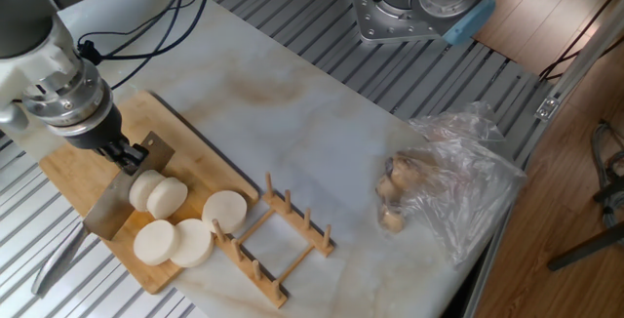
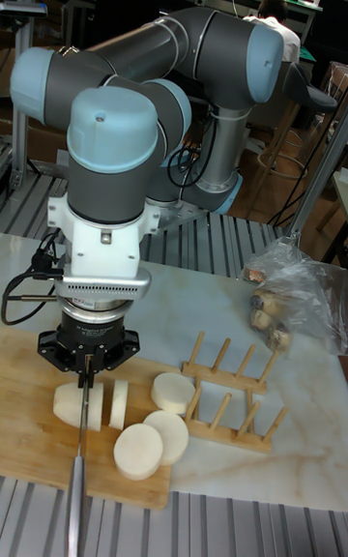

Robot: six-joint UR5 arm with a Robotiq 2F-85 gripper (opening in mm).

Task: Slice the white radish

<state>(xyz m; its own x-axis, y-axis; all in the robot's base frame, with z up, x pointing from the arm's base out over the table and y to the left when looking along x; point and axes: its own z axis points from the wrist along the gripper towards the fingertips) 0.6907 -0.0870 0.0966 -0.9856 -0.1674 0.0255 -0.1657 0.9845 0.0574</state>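
The white radish lies cut on a bamboo cutting board [image 1: 68,167] [image 2: 29,431]. A short stub [image 1: 144,187] [image 2: 66,405] has an upright slice [image 1: 170,197] [image 2: 118,404] beside it. Three round discs [image 1: 191,243] [image 2: 138,451] lie flat toward the board's near end. My gripper [image 1: 127,154] [image 2: 89,364] hangs just above and left of the stub, shut on a knife [image 1: 109,209] [image 2: 76,489]. In the tall fixed view the blade lines up over the stub. Whether it touches the radish cannot be told.
A wooden peg rack [image 1: 278,240] [image 2: 227,402] stands right against the board's end. Farther right lies a clear plastic bag [image 1: 458,177] [image 2: 300,286] holding brownish lumps. My arm's base [image 1: 409,6] sits at the back, and cables trail past the board's far corner.
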